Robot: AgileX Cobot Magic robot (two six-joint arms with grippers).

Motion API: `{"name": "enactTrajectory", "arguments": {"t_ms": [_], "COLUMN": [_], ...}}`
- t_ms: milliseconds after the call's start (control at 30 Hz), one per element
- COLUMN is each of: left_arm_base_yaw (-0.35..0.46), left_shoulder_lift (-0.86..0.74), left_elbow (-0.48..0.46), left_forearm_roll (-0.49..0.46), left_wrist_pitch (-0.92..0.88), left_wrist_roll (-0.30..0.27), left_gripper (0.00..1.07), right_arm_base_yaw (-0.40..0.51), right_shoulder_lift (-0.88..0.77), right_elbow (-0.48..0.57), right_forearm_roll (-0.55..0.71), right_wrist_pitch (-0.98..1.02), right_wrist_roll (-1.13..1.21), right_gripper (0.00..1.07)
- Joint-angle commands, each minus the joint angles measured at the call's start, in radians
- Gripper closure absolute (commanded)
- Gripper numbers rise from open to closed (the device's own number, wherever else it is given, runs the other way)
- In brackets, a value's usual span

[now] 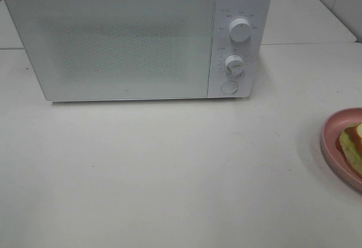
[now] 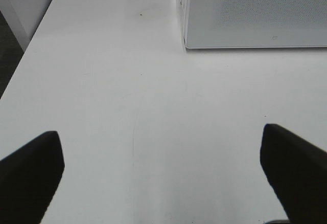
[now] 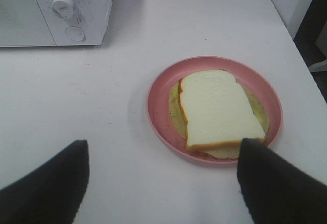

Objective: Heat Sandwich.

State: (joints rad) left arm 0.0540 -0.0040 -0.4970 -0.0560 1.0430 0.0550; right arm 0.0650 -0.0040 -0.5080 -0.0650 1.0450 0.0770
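Sitting at table's [image 1: 169,169] right edge, plate [image 1: 334,146] holds sandwich [image 1: 353,146].

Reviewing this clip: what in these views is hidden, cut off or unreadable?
- Microwave interior: hidden in every view by the closed, frosted door.
- Dial labels: too small to read in the exterior high view.
- Sandwich and pink plate: cut off by the exterior view's right edge; whole only in the right wrist view.
- Sandwich filling: mostly hidden under the top bread slice.
- Both arms: outside the exterior view.

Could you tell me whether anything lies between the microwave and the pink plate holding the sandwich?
Nothing: only bare white table separates the microwave from the pink plate with the sandwich, clearest in the right wrist view.
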Motion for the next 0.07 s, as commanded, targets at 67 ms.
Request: {"name": "enactTrajectory", "arguments": {"t_ms": [67], "left_arm_base_yaw": [0.001], "left_shoulder_lift": [-0.026], "left_elbow": [0.003], "left_forearm_roll": [-0.001], "left_wrist_pitch": [-0.007], "left_wrist_roll": [0.003], "left_gripper": [0.07], "right_arm_base_yaw": [-0.007], "right_shoulder_lift": [-0.024], "right_elbow": [0.001], "right_forearm_roll": [0.003], "right_wrist_pitch": [-0.009], "right_wrist_roll": [-0.001], "right_gripper": [0.31]}}
